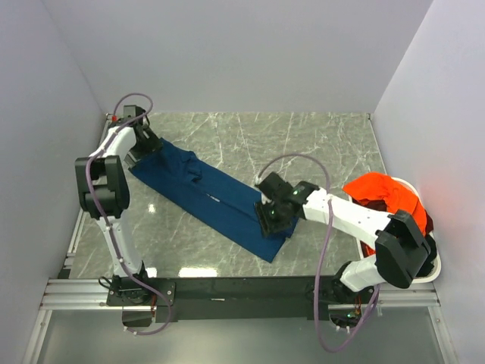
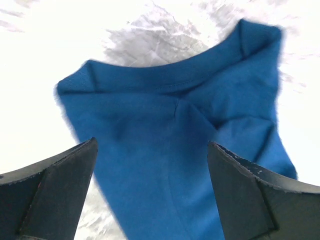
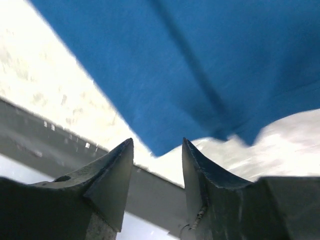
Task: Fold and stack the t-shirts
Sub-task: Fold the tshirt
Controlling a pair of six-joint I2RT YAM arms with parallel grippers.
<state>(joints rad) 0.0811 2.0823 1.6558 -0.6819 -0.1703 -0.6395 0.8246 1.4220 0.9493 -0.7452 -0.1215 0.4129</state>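
Observation:
A navy blue t-shirt lies folded into a long strip, running diagonally across the marble table from far left to near right. My left gripper hovers over its far-left end. In the left wrist view its fingers stand wide apart above the blue cloth and hold nothing. My right gripper is at the strip's near-right end. Its jaws are open, and the cloth's corner lies just beyond the fingertips, not between them. A bright orange t-shirt is heaped in the basket at the right.
The white basket stands at the table's right edge behind the right arm, with dark cloth under the orange shirt. A black rail runs along the near edge, close to the right gripper. Pale walls enclose the table.

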